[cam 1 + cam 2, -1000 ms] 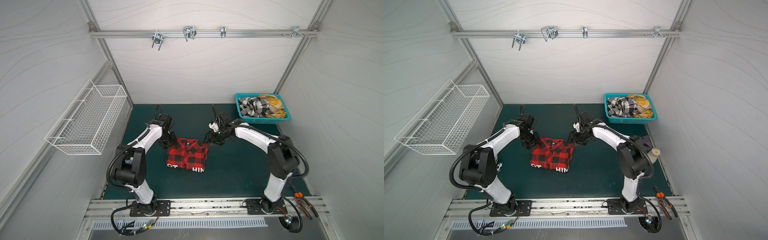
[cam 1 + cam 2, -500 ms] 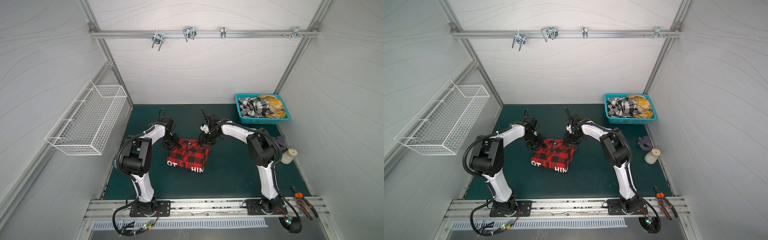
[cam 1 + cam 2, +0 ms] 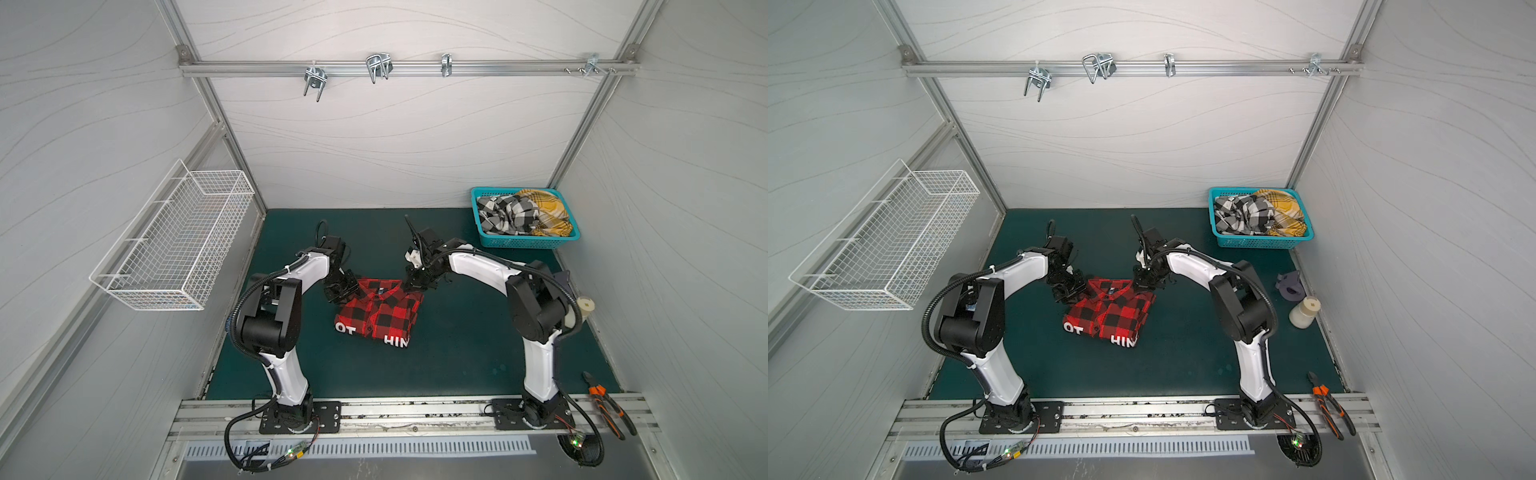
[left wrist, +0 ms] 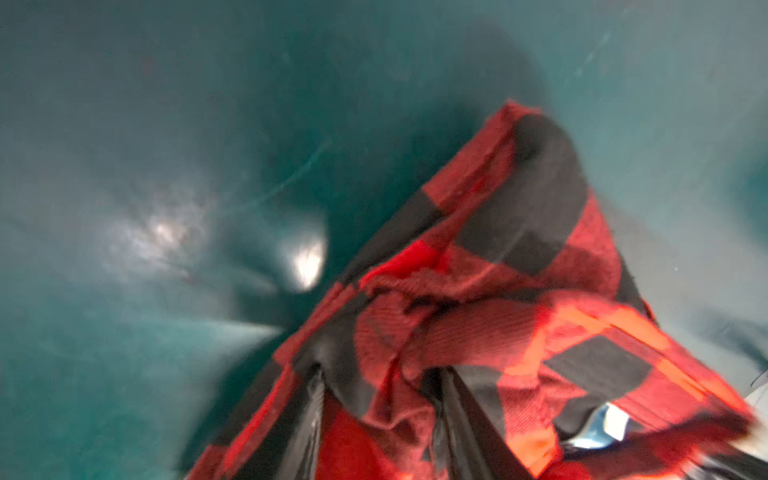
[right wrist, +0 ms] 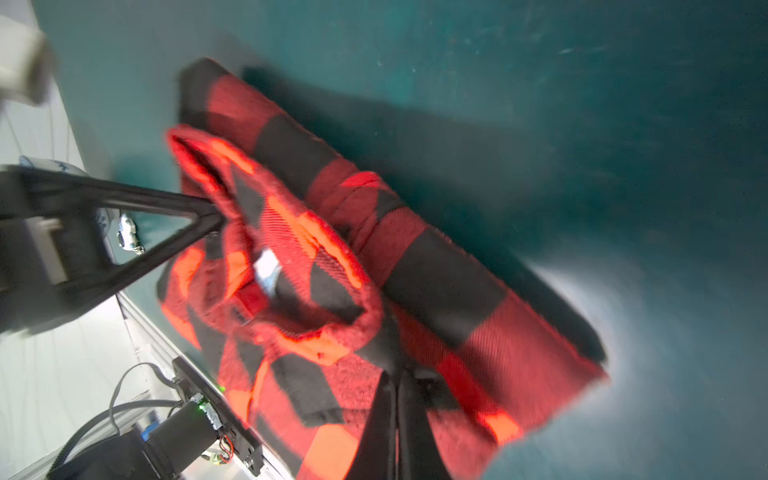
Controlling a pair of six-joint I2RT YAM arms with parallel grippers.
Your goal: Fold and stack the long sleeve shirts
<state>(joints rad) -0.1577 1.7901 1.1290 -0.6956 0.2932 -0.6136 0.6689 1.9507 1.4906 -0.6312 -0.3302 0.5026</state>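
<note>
A folded red-and-black check shirt (image 3: 376, 313) with white letters lies mid-mat in both top views (image 3: 1106, 313). My left gripper (image 3: 340, 291) sits at its far left corner by the collar. In the left wrist view the fingers stand apart with bunched red cloth (image 4: 519, 232) gripped between them (image 4: 380, 374). My right gripper (image 3: 417, 284) is at the far right corner. Its fingers (image 5: 397, 378) are pressed together on the shirt's edge (image 5: 436, 282). A black-and-white check shirt (image 3: 505, 212) and a mustard-yellow plaid shirt (image 3: 544, 208) lie crumpled in the basket.
The teal basket (image 3: 523, 243) stands at the far right of the green mat. A white wire basket (image 3: 174, 241) hangs on the left wall. A pale bottle (image 3: 584, 309) and a grey scrap (image 3: 1289, 284) sit by the right wall. Orange pliers (image 3: 606, 403) lie on the front rail.
Both grippers came down onto the shirt's far corners beside the collar. The right gripper's fingers closed from open onto the shirt's edge.
</note>
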